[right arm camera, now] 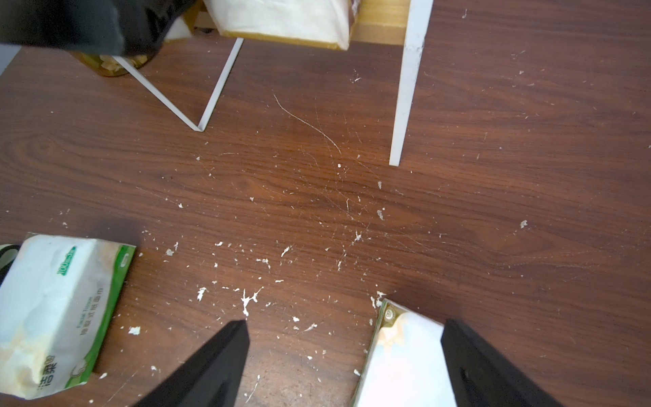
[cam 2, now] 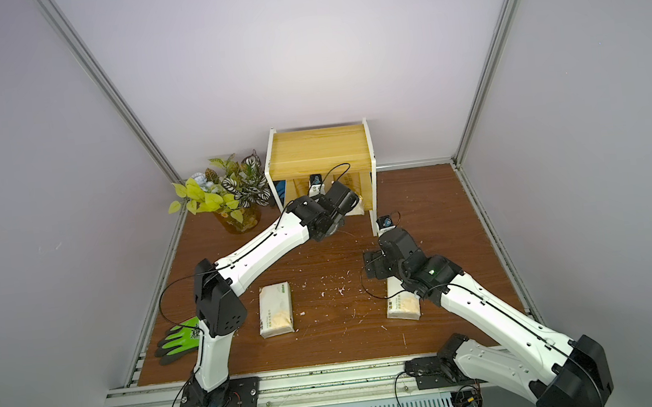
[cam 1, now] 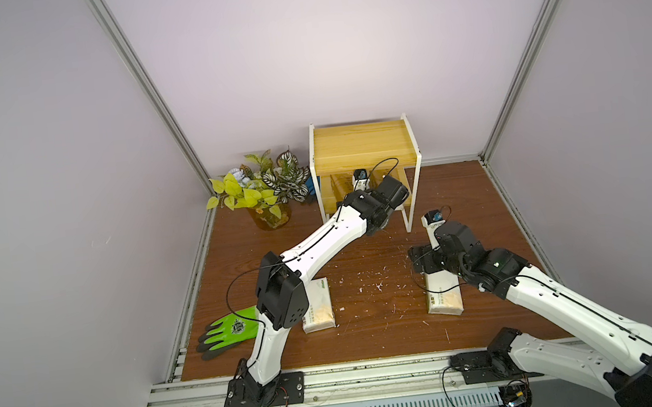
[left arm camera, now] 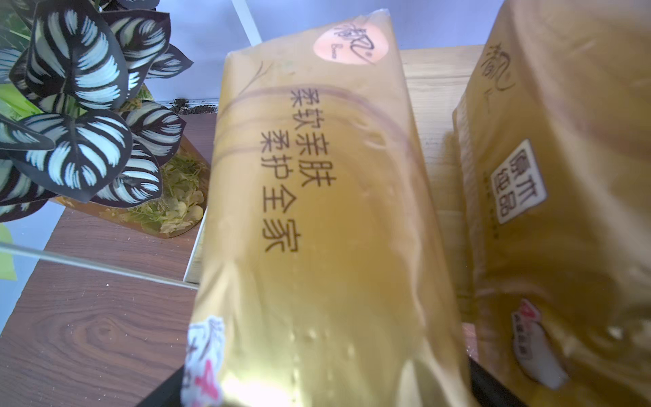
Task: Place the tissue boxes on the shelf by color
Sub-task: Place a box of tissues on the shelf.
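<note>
The shelf stands at the back of the table. My left arm reaches into its lower tier. In the left wrist view a gold tissue box lies lengthwise between the wide-apart black fingers of my left gripper, which is open. A second gold box lies beside it. Two white tissue boxes lie on the table. My right gripper hangs open over the right-hand white box, which sits close to one finger.
A potted plant stands left of the shelf. A green and black glove lies near the left arm's base. White flecks litter the wooden table. Lilac walls close in on three sides.
</note>
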{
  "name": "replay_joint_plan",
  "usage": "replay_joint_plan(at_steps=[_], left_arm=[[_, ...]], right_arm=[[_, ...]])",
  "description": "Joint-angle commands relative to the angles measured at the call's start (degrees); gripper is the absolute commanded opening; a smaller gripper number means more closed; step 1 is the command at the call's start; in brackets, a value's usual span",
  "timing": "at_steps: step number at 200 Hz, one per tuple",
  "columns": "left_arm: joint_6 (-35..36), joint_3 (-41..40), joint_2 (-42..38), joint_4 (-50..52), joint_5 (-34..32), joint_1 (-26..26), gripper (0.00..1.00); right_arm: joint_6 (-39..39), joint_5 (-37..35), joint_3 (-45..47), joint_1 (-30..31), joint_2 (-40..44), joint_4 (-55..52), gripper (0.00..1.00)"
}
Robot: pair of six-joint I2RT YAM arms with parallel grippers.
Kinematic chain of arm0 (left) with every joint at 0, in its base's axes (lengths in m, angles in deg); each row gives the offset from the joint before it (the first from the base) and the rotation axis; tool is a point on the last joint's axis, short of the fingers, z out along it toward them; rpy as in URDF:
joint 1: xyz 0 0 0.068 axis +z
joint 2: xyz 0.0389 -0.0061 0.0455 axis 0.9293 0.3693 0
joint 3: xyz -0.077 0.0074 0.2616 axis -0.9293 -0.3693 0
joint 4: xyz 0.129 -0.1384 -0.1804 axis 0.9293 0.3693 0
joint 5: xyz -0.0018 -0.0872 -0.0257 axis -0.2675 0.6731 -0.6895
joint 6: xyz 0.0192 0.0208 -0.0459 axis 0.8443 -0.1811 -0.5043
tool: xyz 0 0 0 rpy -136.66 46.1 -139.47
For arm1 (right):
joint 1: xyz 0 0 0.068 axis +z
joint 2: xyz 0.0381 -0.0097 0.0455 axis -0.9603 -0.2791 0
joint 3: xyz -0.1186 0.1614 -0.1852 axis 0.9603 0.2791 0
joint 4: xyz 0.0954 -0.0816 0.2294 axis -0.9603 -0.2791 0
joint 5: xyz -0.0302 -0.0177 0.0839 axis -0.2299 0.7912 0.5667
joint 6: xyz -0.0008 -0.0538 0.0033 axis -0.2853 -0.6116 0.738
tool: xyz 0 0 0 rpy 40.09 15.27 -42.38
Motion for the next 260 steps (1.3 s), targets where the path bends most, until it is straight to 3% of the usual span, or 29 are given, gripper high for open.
replay_joint_plan(at_steps=[1,151,247,260], left_arm=[[0.5,-0.5,-2.7,0.1,-1.0,0.9,0.98],[3.0,-12.7,-13.2,0.3,1.2,-3.2,0.98],[-1.0,-19.4,-16.8,0.4,5.4,-4.8,0.98],[-1.0,-19.7,-16.8,0.5,5.5,-4.8,0.81]], right_arm=[[0.8,0.3,0.5,-0.2,0.8,0.4,0.93],[1.4,1.3,1.1,-0.2,0.9,1.3,0.94],[2.0,1.2,1.6,-0.2,0.5,1.5,0.93],[2.0,1.1,1.8,-0.2,0.5,1.5,0.93]])
